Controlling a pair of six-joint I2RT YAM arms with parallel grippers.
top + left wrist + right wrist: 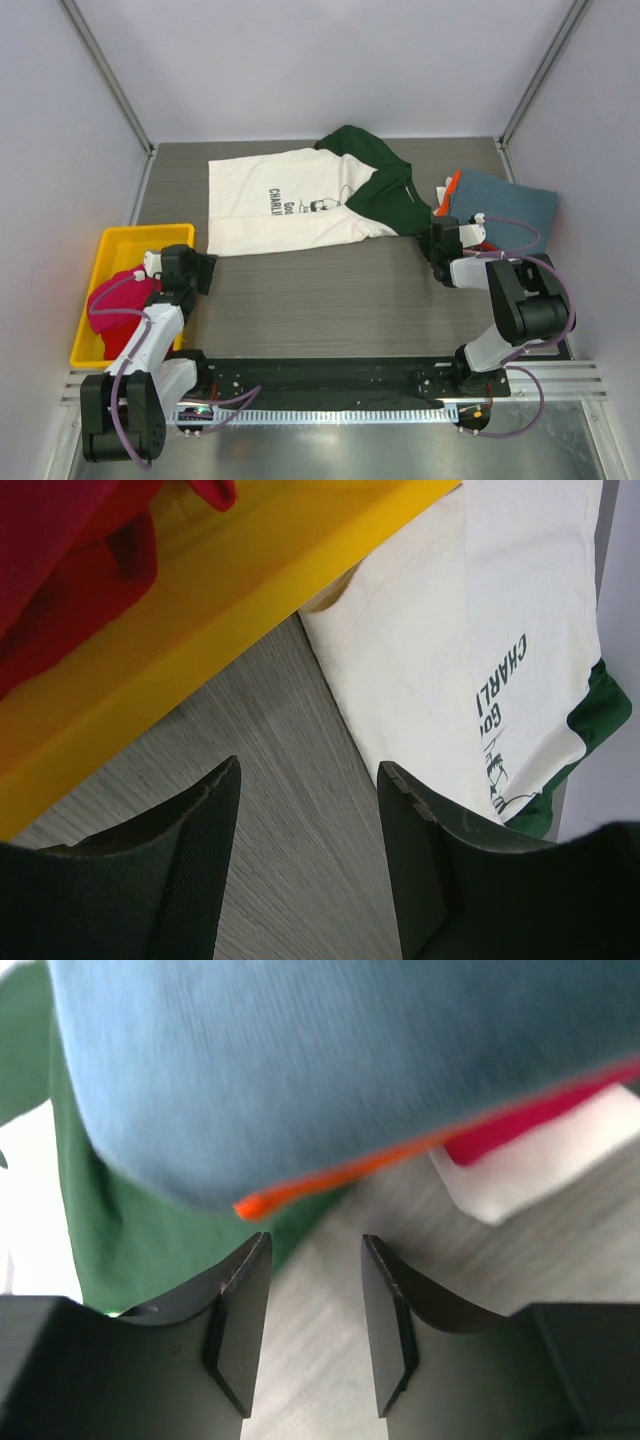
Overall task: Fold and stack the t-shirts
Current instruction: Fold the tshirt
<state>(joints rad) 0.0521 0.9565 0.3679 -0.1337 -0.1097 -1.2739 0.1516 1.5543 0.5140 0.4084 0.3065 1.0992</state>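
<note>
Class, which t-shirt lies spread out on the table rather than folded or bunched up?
The cream-white t-shirt with green sleeves, open mid-table. The slate-blue t-shirt is folded at right; the red t-shirt is bunched in the yellow bin.

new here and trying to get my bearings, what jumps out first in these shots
A cream-white t-shirt with dark green sleeves lies spread at the far middle of the table. At the left, a bright yellow bin holds a crumpled red shirt; at the right, a folded slate-blue shirt tops a small stack, an orange edge showing beneath.
</note>
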